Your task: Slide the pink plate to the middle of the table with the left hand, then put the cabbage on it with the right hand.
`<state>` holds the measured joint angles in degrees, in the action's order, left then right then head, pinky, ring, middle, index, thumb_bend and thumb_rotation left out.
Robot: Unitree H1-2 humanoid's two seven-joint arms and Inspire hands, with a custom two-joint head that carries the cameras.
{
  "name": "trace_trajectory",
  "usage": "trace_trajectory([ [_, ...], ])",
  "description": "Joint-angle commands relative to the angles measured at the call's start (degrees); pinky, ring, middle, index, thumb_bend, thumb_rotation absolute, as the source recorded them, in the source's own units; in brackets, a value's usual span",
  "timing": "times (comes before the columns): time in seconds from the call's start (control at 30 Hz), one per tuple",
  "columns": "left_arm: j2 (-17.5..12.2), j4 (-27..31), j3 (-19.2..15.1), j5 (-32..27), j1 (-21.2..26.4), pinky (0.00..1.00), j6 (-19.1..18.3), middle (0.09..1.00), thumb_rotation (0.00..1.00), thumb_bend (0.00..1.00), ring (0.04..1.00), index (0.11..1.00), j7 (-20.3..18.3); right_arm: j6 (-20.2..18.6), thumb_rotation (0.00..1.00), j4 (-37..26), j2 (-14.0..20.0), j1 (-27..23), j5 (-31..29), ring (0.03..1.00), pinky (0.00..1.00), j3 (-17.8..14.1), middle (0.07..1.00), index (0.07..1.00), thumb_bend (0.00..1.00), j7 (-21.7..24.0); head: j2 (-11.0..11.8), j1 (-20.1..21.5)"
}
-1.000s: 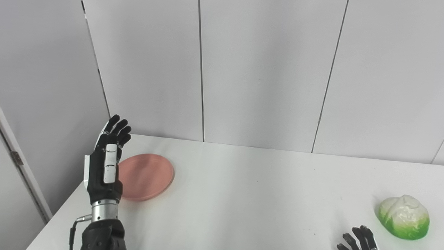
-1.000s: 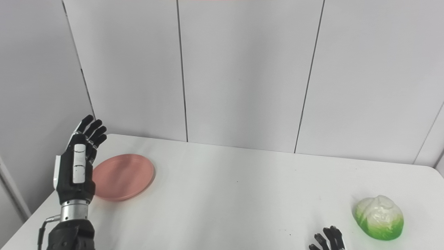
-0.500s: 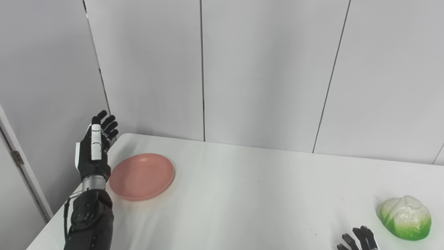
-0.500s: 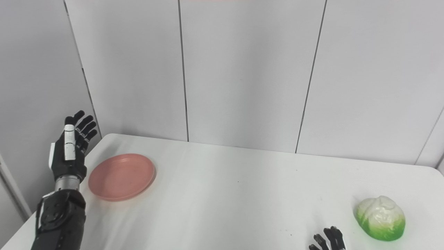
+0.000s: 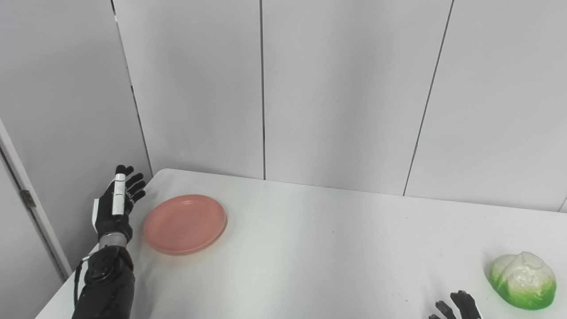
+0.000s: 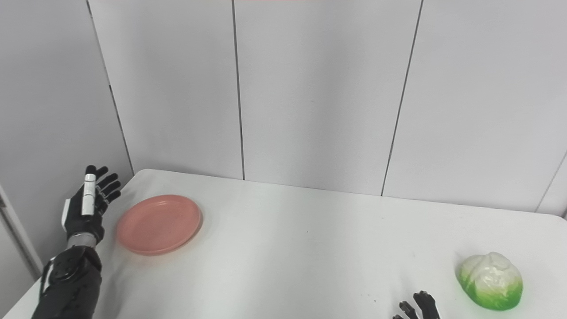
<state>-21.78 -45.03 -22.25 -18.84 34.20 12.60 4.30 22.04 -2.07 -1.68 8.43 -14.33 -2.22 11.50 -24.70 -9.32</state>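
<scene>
A round, shallow pink plastic plate (image 5: 185, 224) lies flat on the white table (image 5: 319, 248), at its far left part, well apart from the middle. The black left hand (image 5: 114, 205) is raised just left of the plate, fingers spread, holding nothing and not touching it. A white-and-green cabbage head (image 5: 523, 279) sits at the near right. Only fingertips of the right hand (image 6: 416, 309) show at the bottom edge; that hand is mostly open.
</scene>
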Motion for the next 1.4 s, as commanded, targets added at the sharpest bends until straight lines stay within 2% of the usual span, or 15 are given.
trace_trajectory([
  [0.0, -2.0, -0.63, -0.07, 0.62, 3.48, 0.78, 3.13, 0.75, 0.81, 0.86, 0.767, 0.761, -0.48, -0.48, 0.83, -1.38, 1.4, 4.51, 0.07, 0.871, 0.82, 0.37, 0.937, 0.903, 0.76, 0.27, -0.16, 0.08],
  [0.13, -2.19, -2.73, 0.0, 0.66, 3.67, 0.79, 3.99, 0.771, 0.81, 0.84, 0.791, 0.78, -0.71, -0.78, 0.82, -1.84, 1.38, 4.74, 0.06, 0.868, 0.82, 0.32, 0.935, 0.894, 0.77, 0.25, -0.49, 0.17],
  [0.3, -3.07, -4.83, 1.97, 3.12, 3.01, 0.82, 3.72, 0.782, 0.86, 0.83, 0.799, 0.791, -0.42, -1.45, 0.81, -2.96, 1.45, 5.18, 0.3, 0.86, 0.81, 0.2, 0.928, 0.89, 0.76, 0.01, -1.44, 0.74],
  [0.47, -3.34, -5.24, 2.59, 3.71, 2.79, 0.77, 2.12, 0.789, 0.85, 0.9, 0.801, 0.799, -0.52, -2.53, 0.78, -4.38, 1.57, 5.82, -0.17, 0.852, 0.8, -0.35, 0.914, 0.873, 0.75, -0.36, -2.57, 0.82],
  [0.6, -3.32, -5.62, 2.47, 3.06, 3.07, 0.76, 1.22, 0.792, 0.85, 0.89, 0.806, 0.801, -1.24, -2.32, 0.77, -4.75, 1.8, 6.01, -0.45, 0.849, 0.81, -0.91, 0.911, 0.871, 0.74, -0.21, -3.01, 0.87],
  [0.73, -3.05, -6.76, 2.31, 2.49, 3.22, 0.77, 0.82, 0.786, 0.85, 0.9, 0.802, 0.802, -2.19, 2.11, 0.76, -3.54, 2.72, 5.83, 2.61, 0.859, 0.81, -1.22, 0.925, 0.889, 0.66, 0.6, -3.24, 0.86],
  [0.8, -2.67, -6.06, 1.96, 1.25, 2.74, 0.78, -0.23, 0.796, 0.83, 0.92, 0.802, 0.808, -3.58, 4.0, 0.75, -3.06, 3.02, 5.73, 3.77, 0.854, 0.81, -1.24, 0.92, 0.882, 0.66, 1.11, -3.64, 1.33],
  [0.87, -2.34, -5.27, 1.65, 0.35, 2.37, 0.73, -0.93, 0.753, 0.82, 0.91, 0.747, 0.802, -4.53, 4.53, 0.73, -2.91, 2.97, 5.72, 4.12, 0.84, 0.79, -1.38, 0.904, 0.862, 0.68, 1.38, -3.64, 1.33],
  [0.97, -1.87, -2.34, 2.25, 0.02, 1.42, 0.67, -2.31, 0.733, 0.81, 0.92, 0.726, 0.804, -6.0, 4.5, 0.71, -2.82, 2.64, 5.59, 2.73, 0.839, 0.78, -1.81, 0.899, 0.859, 0.69, 1.42, -4.1, 0.95],
  [1.2, -0.77, 3.44, 3.41, -0.46, 0.11, 0.69, -7.38, 0.76, 0.84, 0.87, 0.753, 0.836, -7.62, 3.97, 0.69, -3.33, 2.48, 5.67, 1.18, 0.836, 0.79, -2.31, 0.894, 0.858, 0.66, 1.54, -4.77, 1.26],
  [1.37, 0.95, 5.8, 3.91, -1.01, -0.99, 0.71, -8.67, 0.766, 0.84, 0.89, 0.762, 0.858, -9.19, 3.83, 0.7, -3.73, 2.31, 6.1, 1.28, 0.831, 0.79, -2.62, 0.896, 0.86, 0.66, 1.22, -4.55, 1.38],
])
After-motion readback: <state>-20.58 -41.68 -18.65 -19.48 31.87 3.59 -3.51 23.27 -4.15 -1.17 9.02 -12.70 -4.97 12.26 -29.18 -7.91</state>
